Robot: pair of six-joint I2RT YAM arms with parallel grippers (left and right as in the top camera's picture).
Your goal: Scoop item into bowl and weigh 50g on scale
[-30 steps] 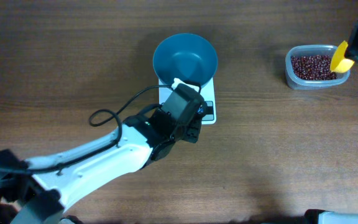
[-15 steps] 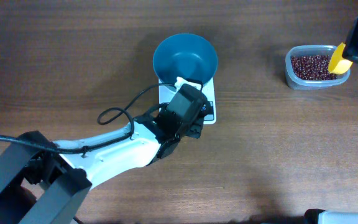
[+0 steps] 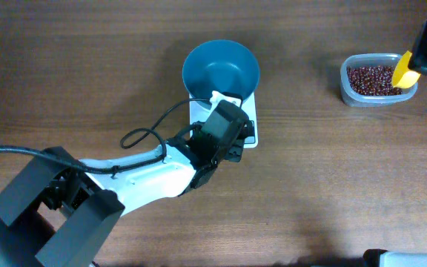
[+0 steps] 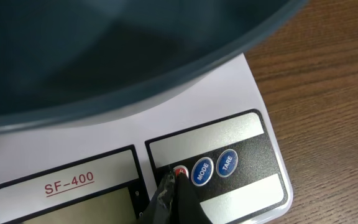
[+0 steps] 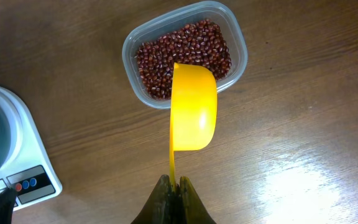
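Note:
The blue bowl (image 3: 221,69) stands on the white scale (image 3: 252,119) and looks bare inside. In the left wrist view the bowl (image 4: 135,50) fills the top, above the scale (image 4: 247,93). My left gripper (image 4: 175,180) is shut, its tip touching the red button (image 4: 181,170) beside two blue buttons. From overhead the left gripper's (image 3: 224,126) tips are hidden under the wrist. My right gripper (image 5: 174,185) is shut on the handle of a yellow scoop (image 5: 193,106). The scoop hangs over the near rim of a clear tub (image 5: 132,46) holding the red-brown beans (image 5: 185,53).
The tub (image 3: 376,80) sits at the far right of the wooden table, about a bowl's width from the scale. A black cable (image 3: 143,133) loops off the left arm to the left of the scale. The scale's corner (image 5: 30,168) shows in the right wrist view.
The left arm's rear links have swung into view at the lower left, and its wrist shifted slightly over the scale's front. The right gripper and scoop hold still.

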